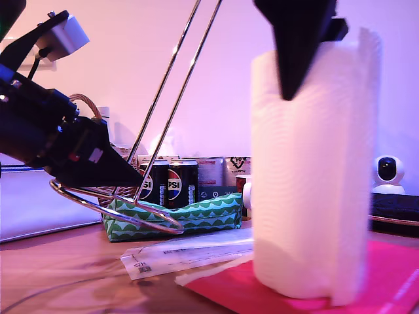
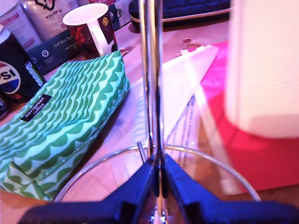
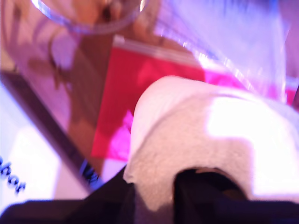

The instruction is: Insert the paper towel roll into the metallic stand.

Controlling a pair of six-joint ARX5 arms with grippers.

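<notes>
Chrome metallic stand (image 2: 152,70) pinched by my first gripper (image 2: 158,179); my second gripper (image 3: 154,196) clamps the paper towel roll (image 1: 311,176) wall.

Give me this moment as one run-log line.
first gripper: jaws shut on metallic stand, tilted, base lifted | second gripper: jaws shut on paper towel roll, upright on pink mat | roll not yet on stand

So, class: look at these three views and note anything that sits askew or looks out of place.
The stand is off: my first pincer grips it near the base, so its ring lifts off the table and its rods lean toward the exterior view's right. The roll stands upright on the red mat.
</notes>
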